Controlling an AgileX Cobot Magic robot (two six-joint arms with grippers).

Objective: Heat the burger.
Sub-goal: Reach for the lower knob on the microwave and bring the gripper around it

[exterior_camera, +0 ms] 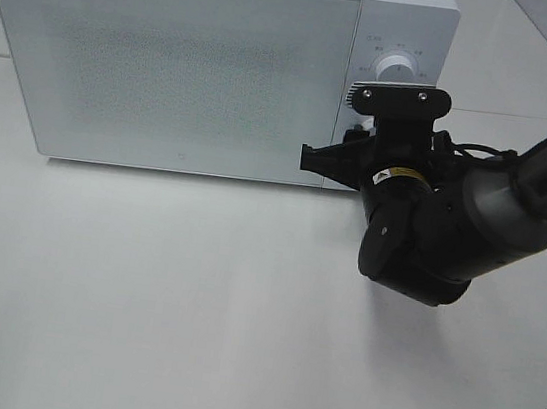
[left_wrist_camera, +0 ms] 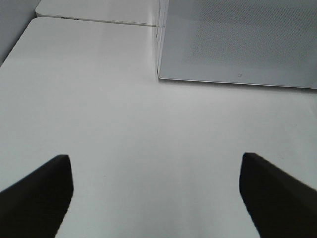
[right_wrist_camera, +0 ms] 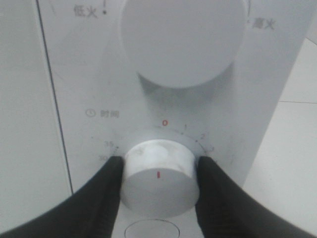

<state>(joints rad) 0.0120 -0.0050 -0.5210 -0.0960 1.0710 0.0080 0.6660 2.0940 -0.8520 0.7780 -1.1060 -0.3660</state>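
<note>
Overhead view of microwave [exterior_camera: 171,60], right wrist tight on dial [right_wrist_camera: 158,176], left farther

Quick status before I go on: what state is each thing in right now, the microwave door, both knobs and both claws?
microwave door: shut.
timer knob: red mark at 0, a finger pressed on each side.
power knob: nothing touching it.
right claw: shut on the timer knob.
left claw: open, empty, above the table.
burger: not in view.
</note>
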